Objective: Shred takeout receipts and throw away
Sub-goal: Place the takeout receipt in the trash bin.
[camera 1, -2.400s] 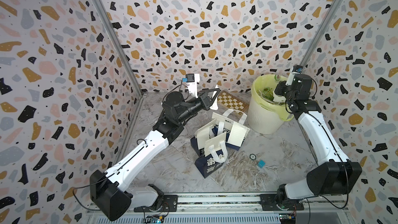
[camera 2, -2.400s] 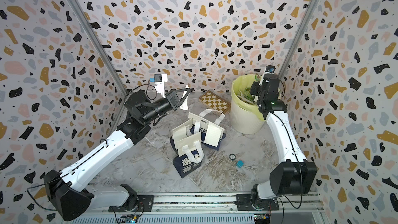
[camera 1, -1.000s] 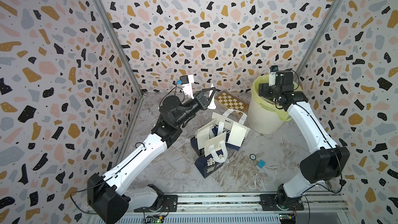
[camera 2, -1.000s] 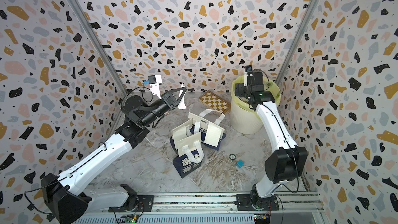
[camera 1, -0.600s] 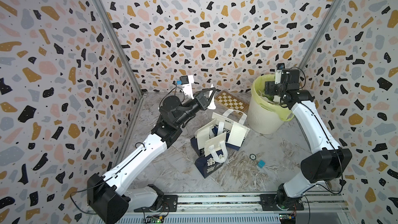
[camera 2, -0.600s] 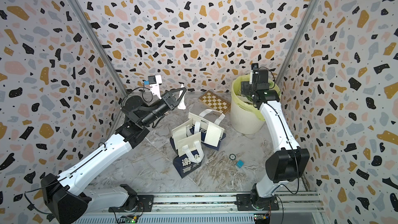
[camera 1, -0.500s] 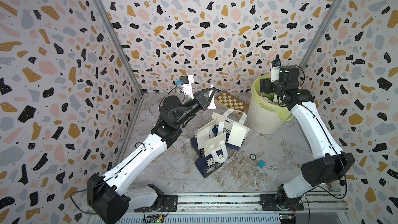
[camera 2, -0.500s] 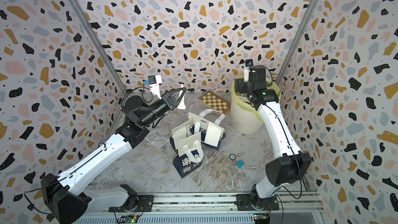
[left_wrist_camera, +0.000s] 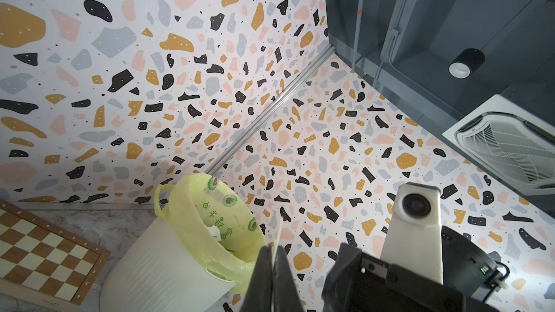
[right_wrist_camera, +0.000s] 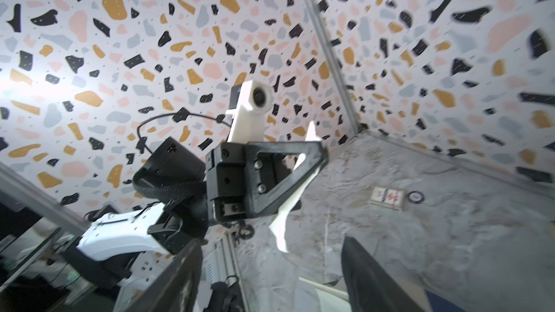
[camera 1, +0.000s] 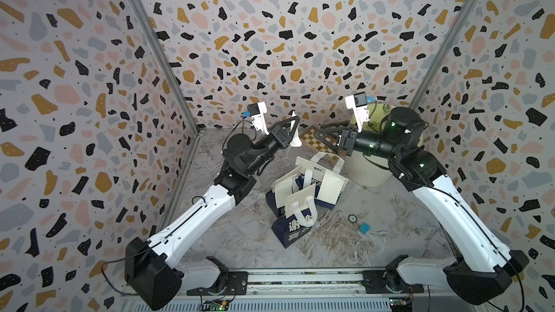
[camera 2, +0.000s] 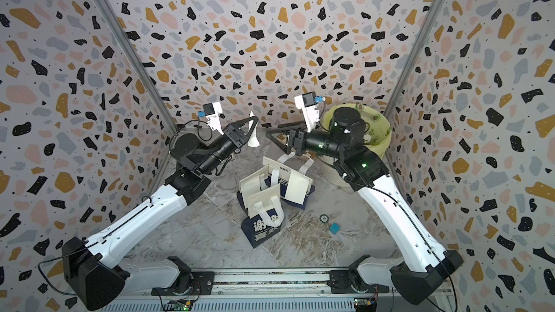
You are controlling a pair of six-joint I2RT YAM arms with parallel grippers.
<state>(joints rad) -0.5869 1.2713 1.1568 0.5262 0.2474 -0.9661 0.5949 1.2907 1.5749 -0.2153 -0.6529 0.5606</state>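
Aloft, left pincer (camera 1: 295, 120) clamps one receipt (camera 1: 295, 141); right pincer (camera 1: 321, 129) gapes empty near one bin (camera 1: 368, 173).

White receipt (camera 1: 295, 139), navy-and-white bags (camera 1: 327, 184), yellow-green bin liner (left_wrist_camera: 192, 205), brown checkered board (left_wrist_camera: 39, 253)

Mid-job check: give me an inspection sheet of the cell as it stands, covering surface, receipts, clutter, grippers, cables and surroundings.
Surface: grey marbled tabletop; loose shreds cannot be told from its streaky pattern.
Job's things: one white receipt held up in the air; bin with a yellow-green liner, partly hidden by the right arm.
Clutter: navy-and-white paper bags heaped mid-table; chessboard at the back; blue cube; small round disc.
Grippers: left gripper shut on the receipt; right gripper open, empty, facing the receipt.
Cables: black cable loops at the left wrist, clear of the jaws.
Surroundings: terrazzo-print walls on three sides.
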